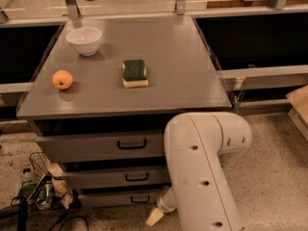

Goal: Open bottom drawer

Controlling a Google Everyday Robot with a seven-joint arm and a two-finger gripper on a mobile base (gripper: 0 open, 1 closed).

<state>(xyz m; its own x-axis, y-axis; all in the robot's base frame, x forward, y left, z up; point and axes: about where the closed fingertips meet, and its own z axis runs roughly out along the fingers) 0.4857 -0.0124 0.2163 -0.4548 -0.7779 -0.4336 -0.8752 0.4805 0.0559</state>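
Note:
The bottom drawer (pixel 113 198) is the lowest and shallowest of three grey drawer fronts under the grey cabinet top (pixel 178 76). Its small black loop handle (pixel 140 198) shows just left of my arm. The drawer front looks pushed in. My gripper (pixel 155 216) hangs low near the floor, just right of and slightly below that handle, and the big white arm link (pixel 202 177) hides most of it. Above are the mid-sized drawer (pixel 110 178) and the tallest top drawer (pixel 91 147).
On the cabinet top sit a white bowl (pixel 84 40), an orange (pixel 62 79) and a green-and-yellow sponge (pixel 134 73). A wire basket with bottles and wrappers (pixel 41 186) stands on the floor at the left. Dark open bays flank the cabinet. A cardboard edge (pixel 301 102) is at the right.

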